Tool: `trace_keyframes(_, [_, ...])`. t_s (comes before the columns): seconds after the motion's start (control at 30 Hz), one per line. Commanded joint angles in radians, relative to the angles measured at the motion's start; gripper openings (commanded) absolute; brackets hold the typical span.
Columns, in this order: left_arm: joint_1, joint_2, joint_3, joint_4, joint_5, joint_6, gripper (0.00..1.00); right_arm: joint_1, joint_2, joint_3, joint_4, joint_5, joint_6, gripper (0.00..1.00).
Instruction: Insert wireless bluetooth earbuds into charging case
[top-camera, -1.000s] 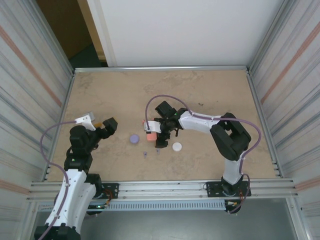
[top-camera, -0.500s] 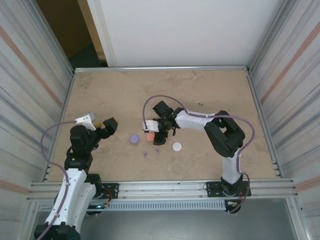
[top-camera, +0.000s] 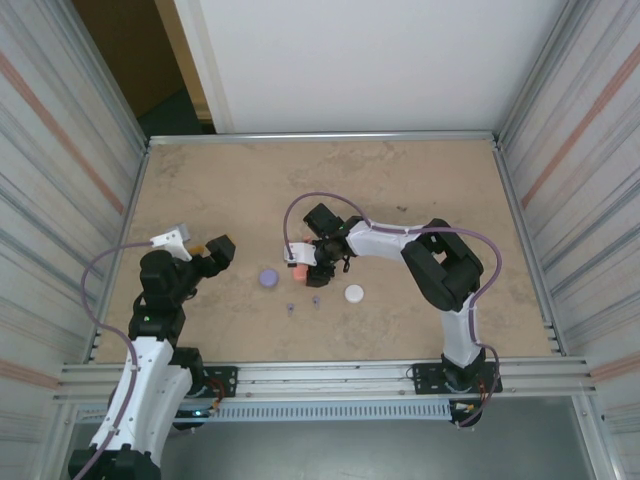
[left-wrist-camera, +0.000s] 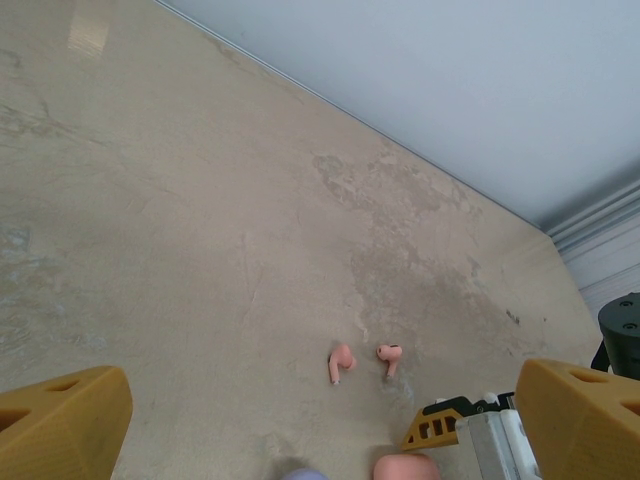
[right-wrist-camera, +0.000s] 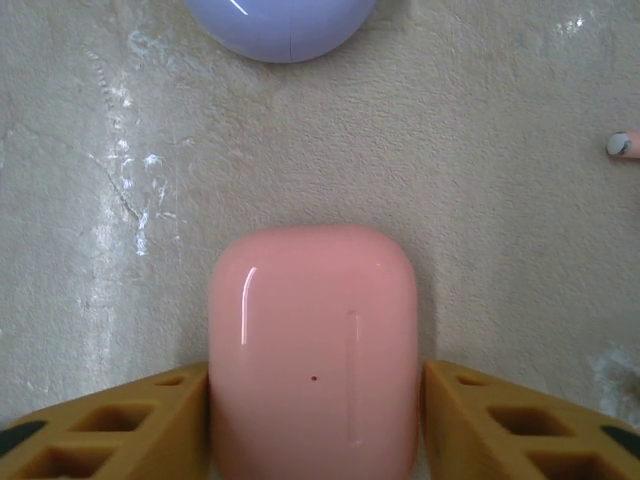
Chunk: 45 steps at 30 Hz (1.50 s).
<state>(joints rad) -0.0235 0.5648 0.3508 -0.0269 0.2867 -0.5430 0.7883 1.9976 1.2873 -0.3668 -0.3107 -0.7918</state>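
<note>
Two pincers worked the bench (top-camera: 200, 180): the left pincer (left-wrist-camera: 320, 425) hung wide open. Right of a purple case (top-camera: 268, 278), the right pincer (right-wrist-camera: 315, 400) pinched the pink case (right-wrist-camera: 313, 340), with pink earbuds (left-wrist-camera: 341, 362) lying loose nearby.
</note>
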Motion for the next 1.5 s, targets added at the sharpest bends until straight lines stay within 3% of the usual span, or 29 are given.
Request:
trace_keyframes(0.0, [-0.002, 0.001, -0.001, 0.002, -0.002, 0.018, 0.99, 0.009, -0.005, 0.006, 0.001, -0.004, 0.014, 0.49])
trace_keyframes(0.37, [-0.002, 0.019, 0.041, 0.023, 0.143, -0.008, 0.96, -0.012, -0.241, -0.13, 0.185, 0.017, 0.008, 0.44])
trace_keyframes(0.5, [-0.001, 0.05, 0.076, 0.051, 0.263, -0.015, 0.92, -0.028, -0.344, -0.182, 0.238, 0.04, -0.012, 0.43])
trace_keyframes(0.77, [-0.025, 0.195, 0.126, 0.261, 0.591, -0.094, 0.8, -0.045, -0.513, -0.241, 0.288, 0.099, -0.074, 0.43])
trace_keyframes(0.9, [-0.154, 0.237, 0.171, 0.254, 0.595, -0.032, 0.8, -0.045, -0.57, -0.262, 0.318, 0.121, -0.104, 0.43])
trace_keyframes(1.1, [-0.334, 0.312, 0.247, 0.206, 0.492, 0.08, 0.83, -0.038, -0.635, -0.298, 0.381, 0.131, -0.118, 0.42])
trace_keyframes(1.47, [-0.403, 0.426, 0.265, 0.325, 0.431, 0.022, 0.79, -0.032, -0.694, -0.345, 0.439, 0.104, -0.09, 0.42])
